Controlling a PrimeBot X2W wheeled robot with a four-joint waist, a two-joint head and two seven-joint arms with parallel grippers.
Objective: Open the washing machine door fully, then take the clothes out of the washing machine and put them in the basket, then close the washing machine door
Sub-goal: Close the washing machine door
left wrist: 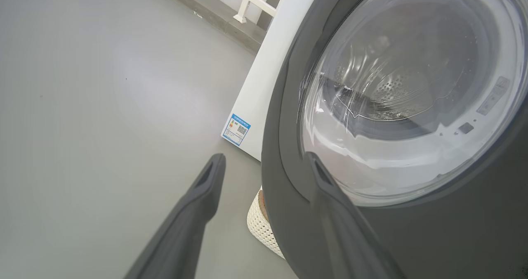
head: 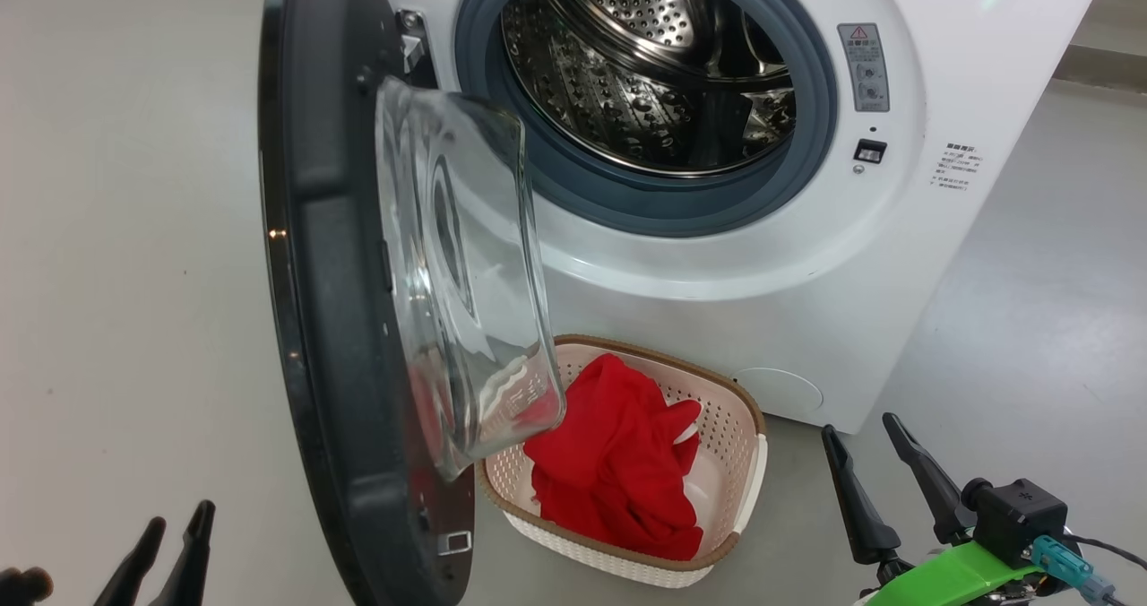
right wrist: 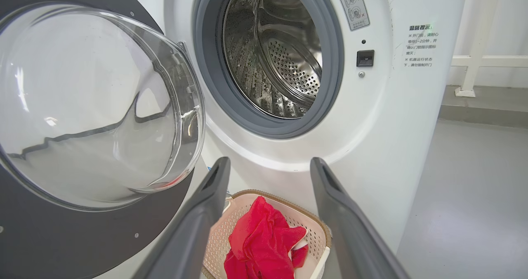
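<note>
Clothes [head: 618, 463] lie red in the basket [head: 730, 409] on the floor [head: 134, 229] just before the washing machine [head: 896, 256]; its drum [head: 645, 77] shows bare steel; the washing machine door [head: 332, 319] stands swung out at the machine's left; my left pincer [left wrist: 266, 159] gapes empty outside the door, and its wrist view adds a blue sticker [left wrist: 236, 129] low on the machine's side; my right pincer [right wrist: 270, 161] gapes empty before the machine's front.

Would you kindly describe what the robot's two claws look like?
Both the left claw and right claw have two long, tapering dark grey fingers. Behind the right sit a green bracket, black box, teal connector and black cable.
</note>
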